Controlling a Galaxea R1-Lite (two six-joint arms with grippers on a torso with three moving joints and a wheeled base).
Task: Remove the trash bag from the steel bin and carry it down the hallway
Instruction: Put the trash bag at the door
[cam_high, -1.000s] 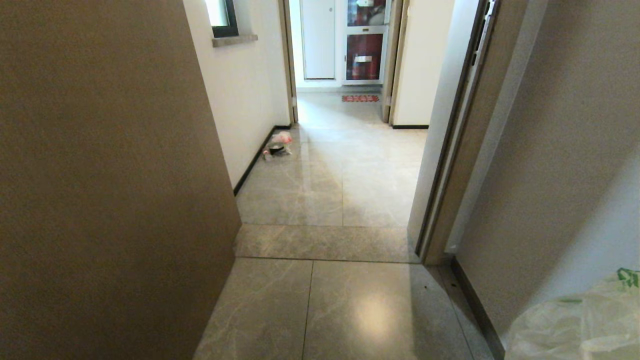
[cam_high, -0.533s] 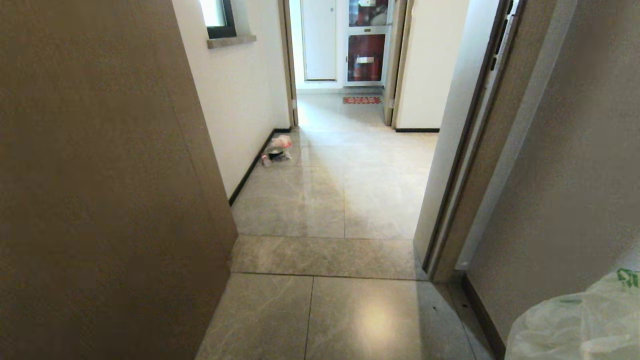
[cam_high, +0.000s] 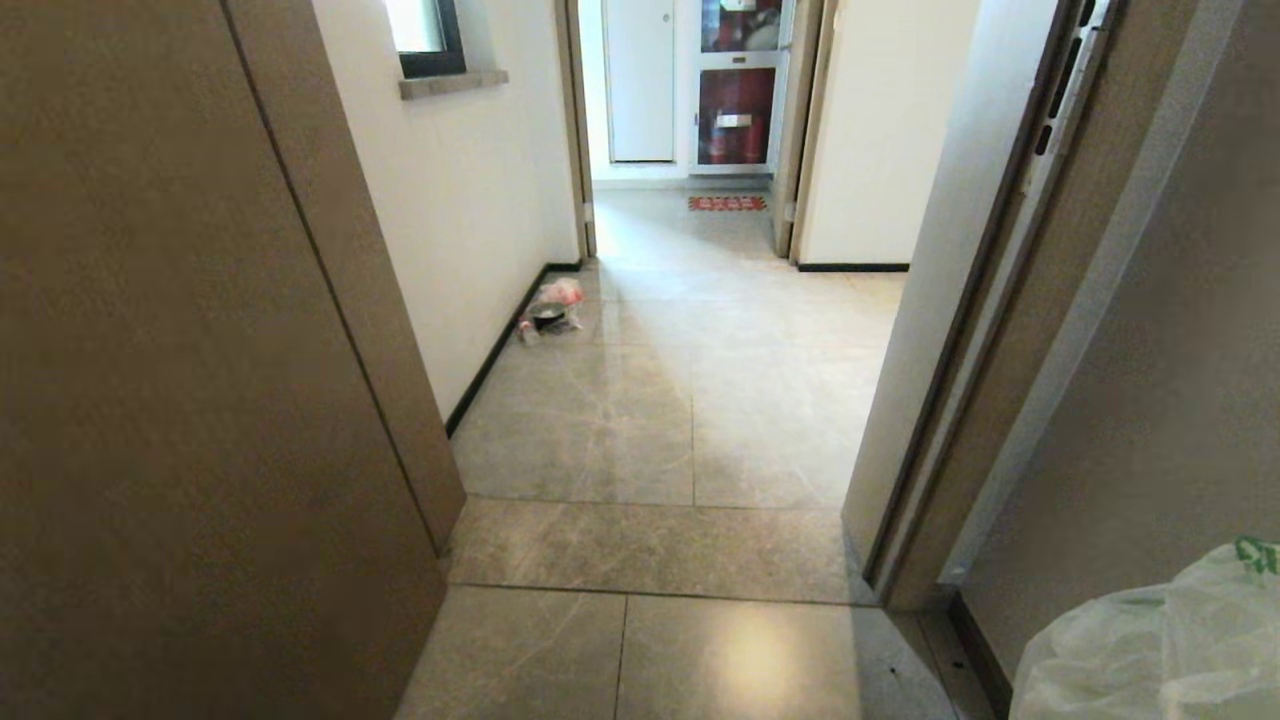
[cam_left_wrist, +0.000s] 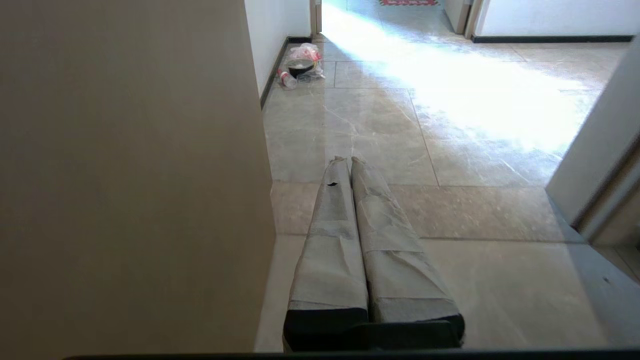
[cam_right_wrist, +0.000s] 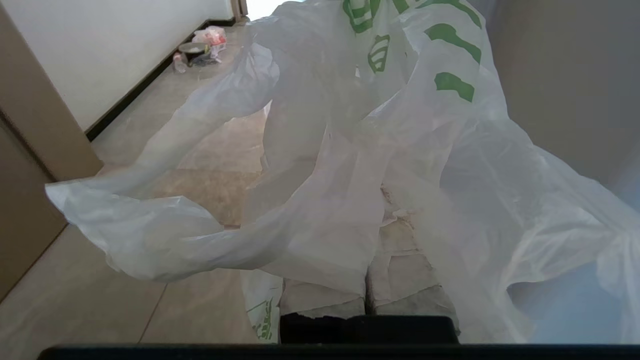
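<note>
While it moves toward a brown doorway, the robot looks down the hallway (cam_high: 690, 400), a narrow stretch of glossy grey marbled tiles between smooth white walls with a thin black baseboard. At the near right, the trash bag (cam_right_wrist: 350, 165) bulges into sight, thin and crinkly, milky translucent white with green print near its top. It drapes in loose folds over the right gripper (cam_right_wrist: 367, 240), whose two paper-wrapped fingers are pressed together on the plastic, clamping a bunch of it. The left gripper (cam_left_wrist: 346, 162) points level over the floor, its two long wrapped fingers closed flat against each other with nothing between them. Far along the left wall, against the baseboard, lies a small heap of litter (cam_high: 550, 312): a clear bag with something red, a dark bowl and a small bottle. Higher on that wall sits a black-framed window (cam_high: 430, 38) above a stone sill. At the far end, a small red mat (cam_high: 727, 203) lies on the floor.
</note>
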